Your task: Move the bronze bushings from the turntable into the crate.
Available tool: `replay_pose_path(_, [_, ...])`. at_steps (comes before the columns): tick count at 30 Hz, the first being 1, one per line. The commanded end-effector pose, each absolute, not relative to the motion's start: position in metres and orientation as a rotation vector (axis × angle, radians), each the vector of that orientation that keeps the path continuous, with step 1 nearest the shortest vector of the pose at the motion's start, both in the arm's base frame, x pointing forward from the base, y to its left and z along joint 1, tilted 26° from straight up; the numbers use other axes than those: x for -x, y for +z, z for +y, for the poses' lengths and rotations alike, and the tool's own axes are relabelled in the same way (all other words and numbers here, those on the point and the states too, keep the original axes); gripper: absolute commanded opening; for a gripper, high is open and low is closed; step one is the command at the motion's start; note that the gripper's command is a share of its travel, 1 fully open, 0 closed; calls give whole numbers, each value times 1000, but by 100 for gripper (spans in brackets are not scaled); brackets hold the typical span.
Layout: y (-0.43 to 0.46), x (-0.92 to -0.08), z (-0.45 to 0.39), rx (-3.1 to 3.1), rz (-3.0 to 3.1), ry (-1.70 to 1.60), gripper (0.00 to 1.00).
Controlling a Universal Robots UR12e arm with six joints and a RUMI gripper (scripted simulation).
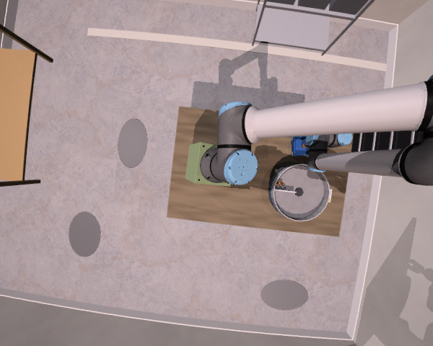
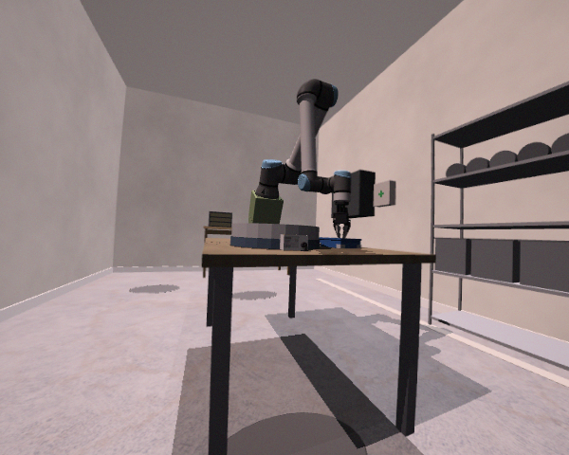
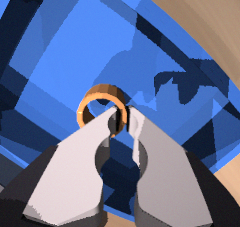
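The gripper (image 2: 342, 237) (image 3: 124, 115) is low over the blue crate (image 1: 294, 149) (image 2: 354, 242) (image 3: 65, 57), pointing down. It is shut on one wall of a bronze bushing (image 1: 304, 145) (image 3: 107, 90); one fingertip is inside the ring, the other outside. The wrist view does not clearly show whether the bushing touches the crate floor. The round grey turntable (image 1: 312, 202) (image 2: 275, 229) stands beside the crate. A small group of bronze bushings (image 1: 280, 182) lies in it near its rim; dark shapes beside them are too small to tell as steel bushings.
A thin white bar (image 1: 286, 191) runs from the turntable's hub to its rim, beside the bushings. A raised wall surrounds the turntable, and a small control box (image 1: 330, 195) (image 2: 293, 242) sits at its side. The arm's green base block (image 1: 193, 163) (image 2: 266, 211) stands at the table's other end.
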State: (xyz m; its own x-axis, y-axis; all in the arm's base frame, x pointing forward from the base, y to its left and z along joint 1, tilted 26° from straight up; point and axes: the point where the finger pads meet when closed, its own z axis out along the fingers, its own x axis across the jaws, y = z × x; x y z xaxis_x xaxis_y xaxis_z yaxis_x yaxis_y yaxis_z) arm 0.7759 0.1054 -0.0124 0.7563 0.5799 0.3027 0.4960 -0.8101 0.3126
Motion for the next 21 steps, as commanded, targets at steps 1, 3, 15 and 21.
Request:
replay_pose_path(1, [-12,-776,105,-2740,851,578,0])
replay_pose_path(3, [-13,-777,105,-2740,851,578,0])
replay_pose_path(15, [-16,-778,105,-2740,851,578,0])
replay_pose_path(21, [-17,-779,105,-2740,851,578,0])
